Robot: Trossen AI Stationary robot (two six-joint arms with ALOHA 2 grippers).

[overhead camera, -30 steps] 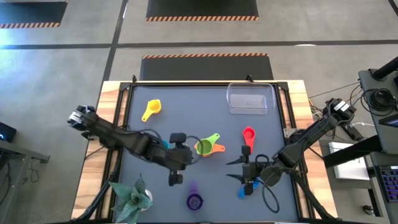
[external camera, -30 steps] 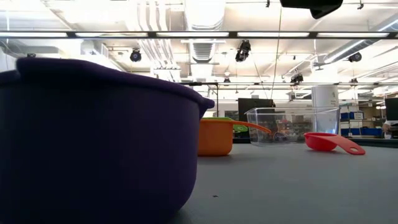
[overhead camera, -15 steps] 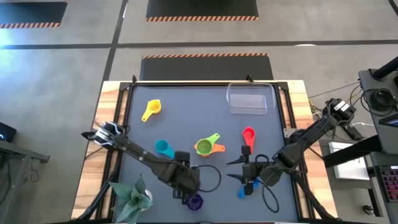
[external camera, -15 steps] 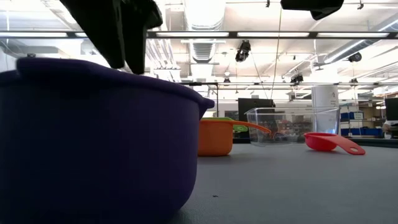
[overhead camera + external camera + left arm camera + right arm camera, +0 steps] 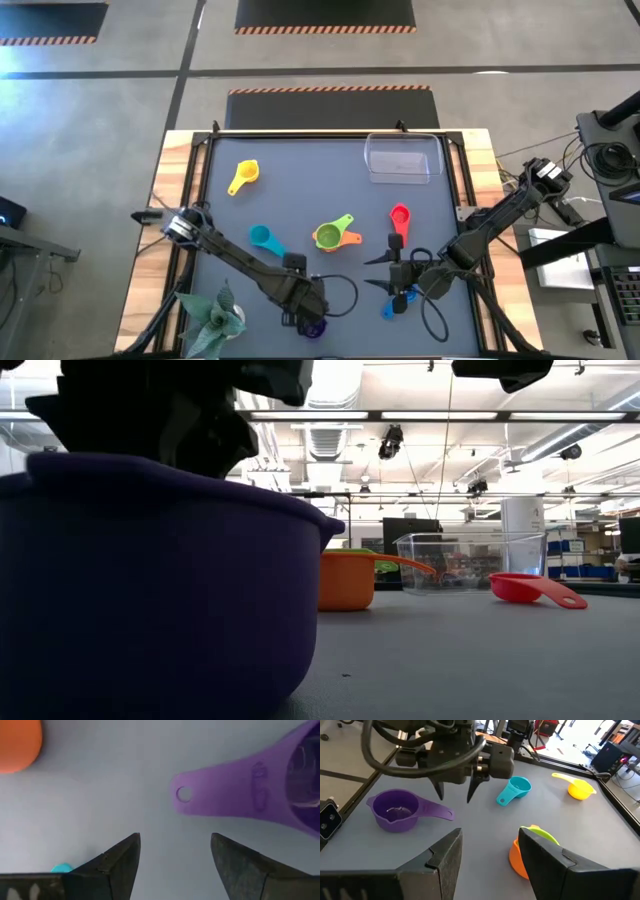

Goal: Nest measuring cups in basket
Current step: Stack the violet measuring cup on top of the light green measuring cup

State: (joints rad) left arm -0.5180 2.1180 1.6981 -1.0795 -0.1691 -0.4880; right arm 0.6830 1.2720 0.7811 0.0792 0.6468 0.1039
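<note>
The left tool point(image 5: 305, 318) hangs at the lower centre of the high view, fingers apart, just over the flat handle of the purple plastic measuring cup point(image 5: 260, 790); the handle's holed tip lies just ahead of the gap, untouched. That cup rests on the grey counter point(image 5: 300, 190) at the bottom centre. The right tool point(image 5: 385, 275) waits lower right, fingers spread and empty, above the blue cup point(image 5: 390, 309). The clear plastic basket point(image 5: 403, 158) sits at the upper right, well apart from both.

Both arms are dark and slim, with black cables looping at the wrists; fingers point(image 5: 122, 857) taper to wedge-shaped tips.
</note>
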